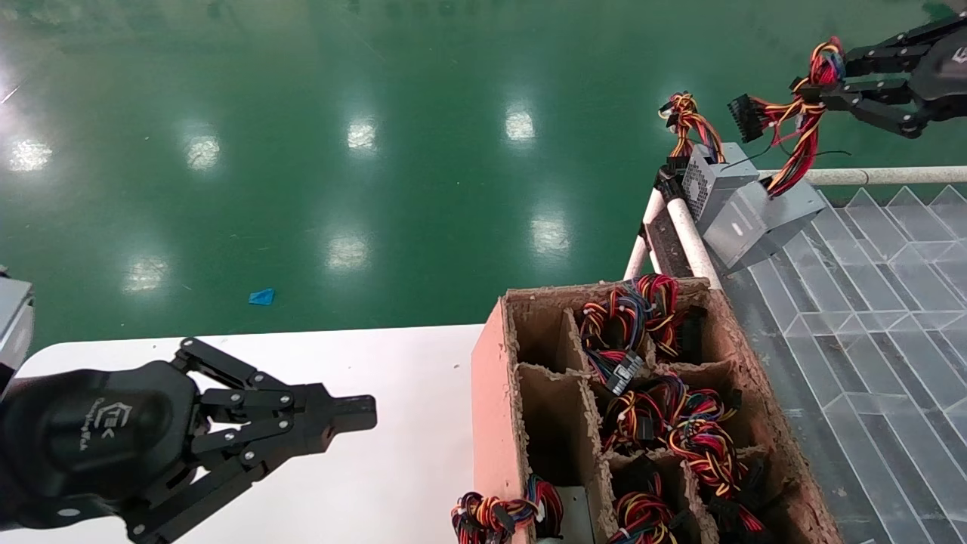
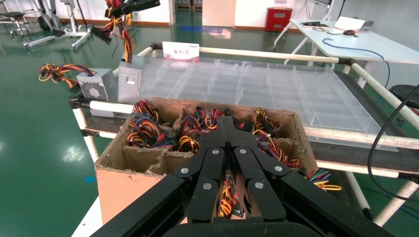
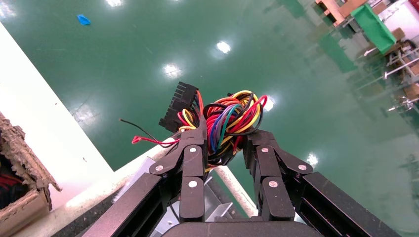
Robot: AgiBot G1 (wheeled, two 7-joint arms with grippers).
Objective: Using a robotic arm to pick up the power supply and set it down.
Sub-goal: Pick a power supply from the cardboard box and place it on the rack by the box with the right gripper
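Your right gripper (image 1: 820, 85), at 1 o'clock in the head view, has its jaws clamped on the cable bundle (image 3: 231, 118) of the power supply (image 1: 763, 219). The grey box rests tilted on the clear divider tray (image 1: 891, 302), touching a vented box (image 1: 710, 181) (long black plug (image 1: 746, 117) dangling free). Your left gripper (image 1: 355, 414) sits at 8 o'clock above the white surface (image 1: 393, 363), jaws closed on nothing.

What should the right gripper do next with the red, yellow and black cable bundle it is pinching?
Probably open. The right gripper grips only the red, yellow and black cable bundle, while the plain grey metal power supply box appears to rest on the clear plastic divider tray, beside the vented grey box. Letting go seems the small step; the left gripper sits over the white table.
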